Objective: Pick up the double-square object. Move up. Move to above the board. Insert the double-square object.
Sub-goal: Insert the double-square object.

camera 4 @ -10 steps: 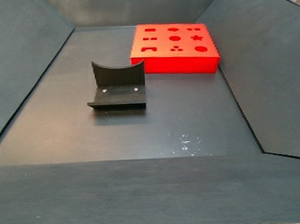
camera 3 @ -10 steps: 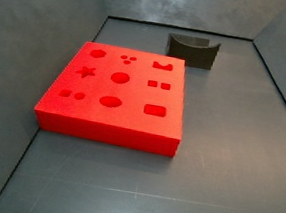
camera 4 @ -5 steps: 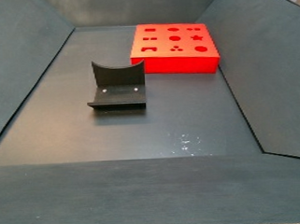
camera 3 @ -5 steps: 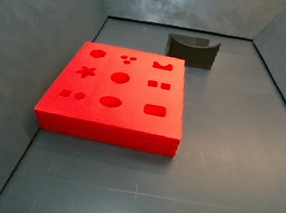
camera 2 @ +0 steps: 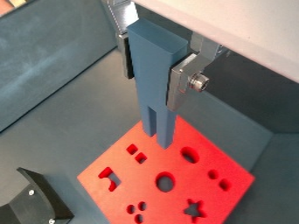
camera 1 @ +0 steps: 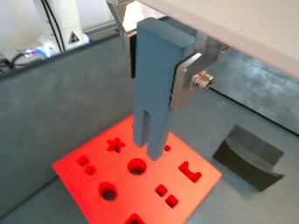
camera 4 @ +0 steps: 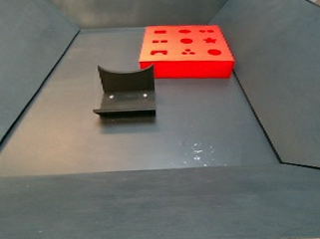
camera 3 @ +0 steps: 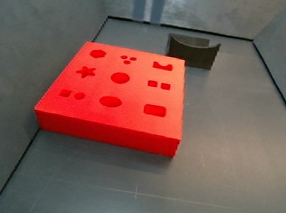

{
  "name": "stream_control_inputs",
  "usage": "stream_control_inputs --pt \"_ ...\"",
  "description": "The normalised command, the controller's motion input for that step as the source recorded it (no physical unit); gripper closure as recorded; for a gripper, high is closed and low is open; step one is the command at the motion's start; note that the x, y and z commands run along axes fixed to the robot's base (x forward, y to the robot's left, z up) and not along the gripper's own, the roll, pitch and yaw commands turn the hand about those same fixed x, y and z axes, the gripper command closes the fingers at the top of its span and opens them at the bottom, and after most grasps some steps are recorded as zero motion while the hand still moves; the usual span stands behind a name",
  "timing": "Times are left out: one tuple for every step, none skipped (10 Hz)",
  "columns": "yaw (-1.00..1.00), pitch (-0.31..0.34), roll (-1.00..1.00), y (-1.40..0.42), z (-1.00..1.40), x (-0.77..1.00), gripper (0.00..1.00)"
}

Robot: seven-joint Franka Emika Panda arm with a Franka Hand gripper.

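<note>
So the double-square object [camera 1: 156,87] sits upright btwn the gripper [camera 1: 162,66] fingers, clamped on its upper part; forked end hangs down past the fingertips. In a wrist view the slot splitting the two prongs shows at its lower tip [camera 2: 160,131]. One silver finger plate [camera 1: 188,77] presses on its side face w/ a bolt sticking out; opposite finger [camera 2: 122,54] is mostly hidden behind the piece in both wrist views. Fingers are closed on the piece, no gap visible at the plate.

In a side view only the lower bit of the piece [camera 3: 151,1] pokes in at the frame's upper edge, thin and blue-grey, w/ nothing touching it below. Gripper itself not visible there.

Below the fingers, well apart from the prong tips: the board [camera 1: 87,175], flat on the floor. In both wrist views the prongs hang over its top face, clear of it. Holes seen there: star, circles, squares, small dot clusters. Board [camera 3: 109,124] in a side view lies left-centre on the dark floor; in another side view [camera 4: 190,65] it's at the far end.

Off to the side of the fingers, beyond the board's edge: the fixture [camera 1: 247,157], dark, on the floor, apart from the board. Also seen as [camera 2: 33,206], [camera 3: 192,49], and [camera 4: 126,90] w/ its curved upright and base plate.

Grey enclosure walls [camera 4: 41,77] ring the floor.
</note>
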Motion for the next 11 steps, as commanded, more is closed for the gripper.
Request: stream_control_inputs --pt "-0.05 0.0 0.14 0.0 -0.56 0.35 1.0" --pt "-0.05 -0.01 0.11 0.0 -0.64 0.38 1.0" --pt "-0.03 0.0 0.12 0.0 -0.71 0.49 1.0" --pt "-0.01 0.0 0.06 0.0 -0.61 0.55 1.0" --pt "0.0 0.0 0.05 0.01 -0.53 0.59 1.0" --pt "0.0 0.0 0.02 0.09 -0.42 0.42 1.0" --pt "0.0 0.0 0.0 0.13 -0.34 0.23 1.0" --pt "-0.06 0.0 -0.05 0.18 -0.22 0.0 1.0" --pt "-0.07 -0.12 -0.14 0.22 -0.23 -0.05 1.0" --pt "-0.07 -0.149 -0.22 0.25 -0.27 -0.08 1.0" --pt "-0.02 0.0 -0.28 0.23 -0.35 -0.06 1.0"
